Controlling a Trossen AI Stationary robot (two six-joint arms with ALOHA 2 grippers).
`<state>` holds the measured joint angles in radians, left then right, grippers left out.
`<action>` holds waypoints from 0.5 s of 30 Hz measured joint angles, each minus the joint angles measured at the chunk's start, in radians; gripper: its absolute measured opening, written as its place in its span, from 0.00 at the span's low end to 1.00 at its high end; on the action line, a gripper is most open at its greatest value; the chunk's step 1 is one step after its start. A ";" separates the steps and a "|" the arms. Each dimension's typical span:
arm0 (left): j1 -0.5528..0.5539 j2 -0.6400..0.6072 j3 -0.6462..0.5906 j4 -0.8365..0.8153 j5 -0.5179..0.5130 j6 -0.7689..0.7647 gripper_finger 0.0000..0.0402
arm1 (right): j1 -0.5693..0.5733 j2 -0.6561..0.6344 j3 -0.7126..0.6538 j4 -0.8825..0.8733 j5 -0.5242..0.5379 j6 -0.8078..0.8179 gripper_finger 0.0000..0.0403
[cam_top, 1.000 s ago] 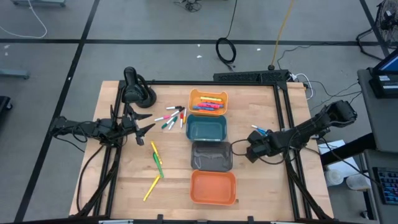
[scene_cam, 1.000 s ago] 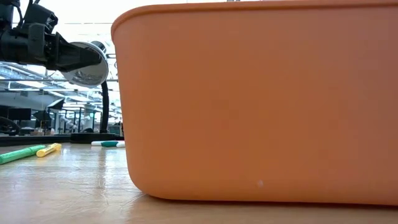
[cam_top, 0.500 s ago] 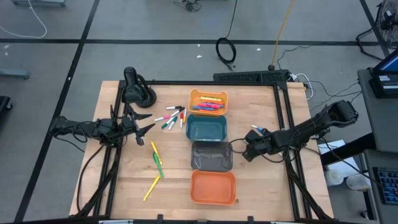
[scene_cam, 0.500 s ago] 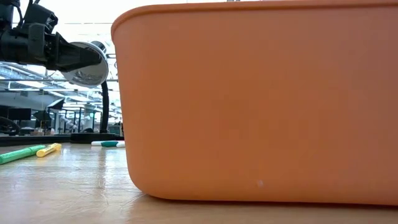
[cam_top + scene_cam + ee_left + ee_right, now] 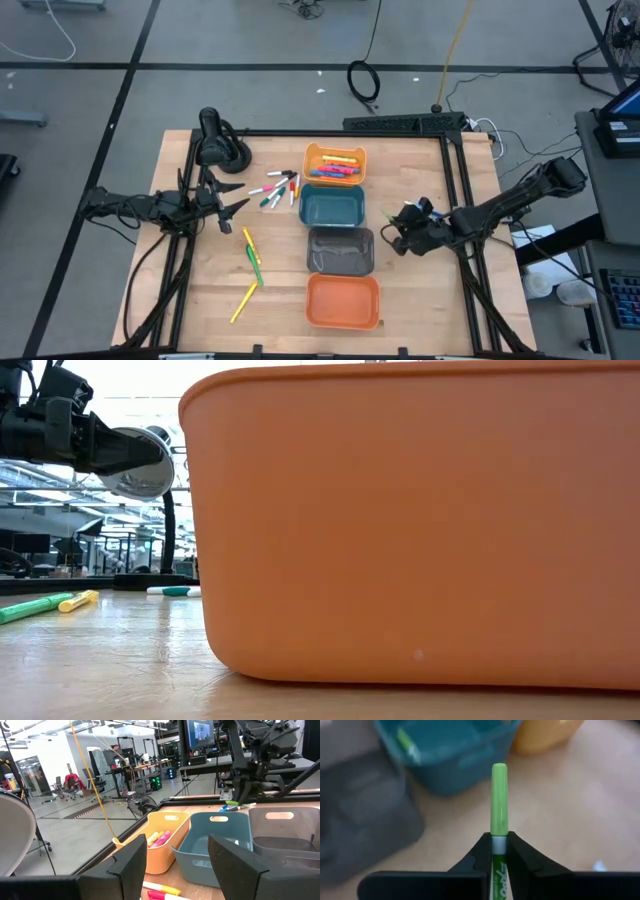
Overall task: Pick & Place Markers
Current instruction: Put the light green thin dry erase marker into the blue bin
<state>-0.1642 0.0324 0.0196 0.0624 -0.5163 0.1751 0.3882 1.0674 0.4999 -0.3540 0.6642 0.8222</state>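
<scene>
**High view: markers, four bins, two arms at one table**

High view, left to right. Left gripper (image 5: 232, 198), left centre of frame, hangs over the table's left part, fingers spread and grasping nothing; the left wrist view shows its two dark fingers (image 5: 131, 862) well apart with bare space between.

Loose markers (image 5: 274, 188): a scattered cluster of red, pink, white, green and black sticks at upper centre-left, just left of the two upper bins. Below them, a yellow marker (image 5: 246, 238) and a green marker (image 5: 255, 262) lie close together; a second yellow marker (image 5: 243, 302) lies lower still, left of the lowest bin.

Bins, one column at frame centre, top to bottom: light orange bin (image 5: 335, 164) containing pink and yellow markers; teal bin (image 5: 332, 206); grey bin (image 5: 340, 249); orange bin (image 5: 342, 300). The low view is mostly filled by the orange bin's wall.

Right gripper (image 5: 400, 232), right of centre, sits just beside the grey bin's right edge, above the wood. The right wrist view shows it clenched on a light green marker (image 5: 499, 800), cap end projecting forward from between the fingers, with the teal and grey bins blurred beyond.
</scene>
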 joint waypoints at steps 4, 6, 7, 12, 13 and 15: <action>0.000 0.000 0.000 0.000 0.000 0.000 0.53 | -0.002 0.011 0.000 0.109 0.112 -0.101 0.06; 0.000 0.000 0.000 0.000 0.000 0.000 0.53 | -0.009 0.022 -0.001 0.186 0.129 -0.183 0.06; 0.000 0.000 0.000 0.000 0.000 0.000 0.53 | -0.015 0.026 -0.003 0.236 0.135 -0.229 0.06; 0.000 0.000 0.000 0.000 0.000 0.000 0.53 | -0.069 0.045 -0.021 0.505 0.076 -0.477 0.06; 0.000 0.000 0.000 0.000 0.000 0.000 0.53 | -0.085 0.049 -0.024 0.564 0.046 -0.529 0.06; 0.000 0.000 0.000 0.000 0.000 0.000 0.53 | -0.117 0.055 -0.031 0.667 -0.014 -0.620 0.06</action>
<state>-0.1639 0.0322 0.0196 0.0624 -0.5161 0.1753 0.2708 1.1228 0.4686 0.3129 0.6498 0.2023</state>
